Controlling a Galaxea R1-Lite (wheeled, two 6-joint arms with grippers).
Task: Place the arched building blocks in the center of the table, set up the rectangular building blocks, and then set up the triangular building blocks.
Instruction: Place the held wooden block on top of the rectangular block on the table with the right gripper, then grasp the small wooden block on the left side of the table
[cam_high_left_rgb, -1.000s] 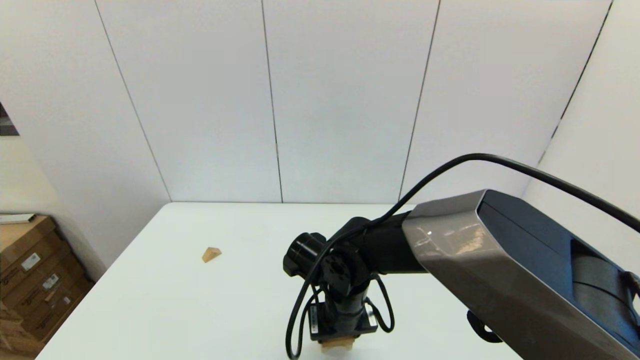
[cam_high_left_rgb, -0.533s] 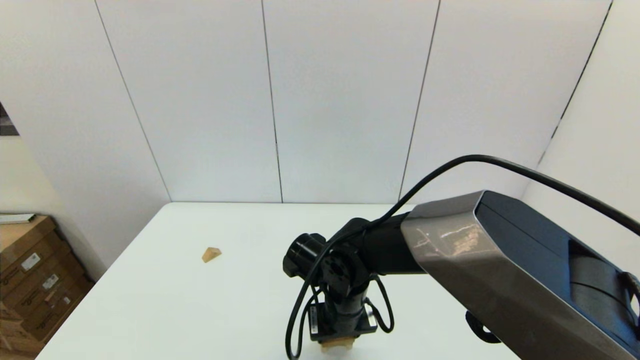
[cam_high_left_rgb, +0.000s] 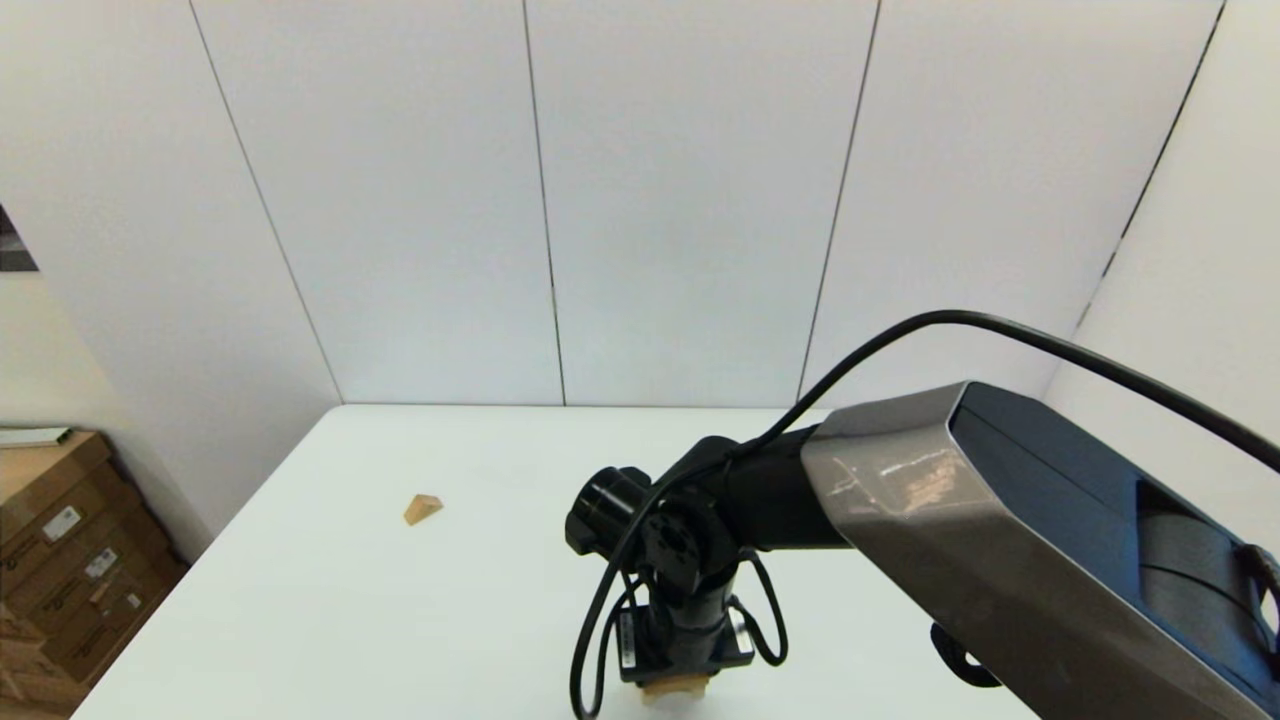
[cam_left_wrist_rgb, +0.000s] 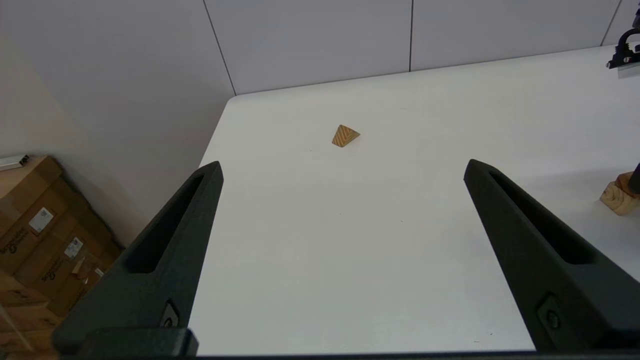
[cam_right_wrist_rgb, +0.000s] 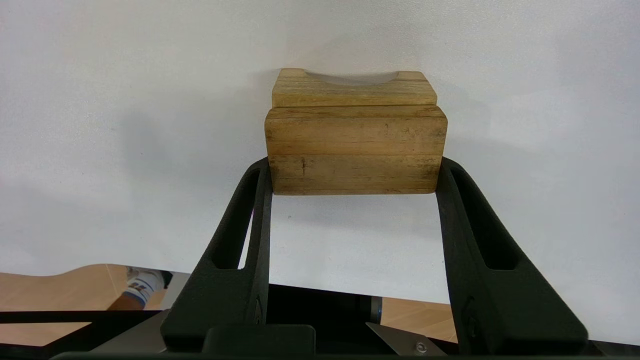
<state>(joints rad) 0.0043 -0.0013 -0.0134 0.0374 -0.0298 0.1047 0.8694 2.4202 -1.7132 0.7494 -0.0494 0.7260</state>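
In the right wrist view my right gripper (cam_right_wrist_rgb: 355, 167) is shut on the rectangular building block (cam_right_wrist_rgb: 355, 150), one finger pressed on each short end. The slab lies right against the arched building block (cam_right_wrist_rgb: 354, 90), whose curved notch faces away from the camera. In the head view only a sliver of wood (cam_high_left_rgb: 672, 688) shows under the right gripper (cam_high_left_rgb: 675, 672), near the front edge of the table (cam_high_left_rgb: 480, 600). The triangular building block (cam_high_left_rgb: 422, 508) (cam_left_wrist_rgb: 345, 135) lies alone on the left part of the table. My left gripper (cam_left_wrist_rgb: 342, 167) hovers open and empty, well short of the wedge.
Cardboard boxes (cam_high_left_rgb: 60, 560) stand on the floor beyond the table's left edge. White wall panels close the far side. The table's near edge, with floor below it (cam_right_wrist_rgb: 100, 280), runs just behind the right gripper. The right arm's big shell (cam_high_left_rgb: 1000, 540) covers the right of the table.
The right arm's shell has shifted very slightly to the left. The blocks and the right gripper stay where they were.
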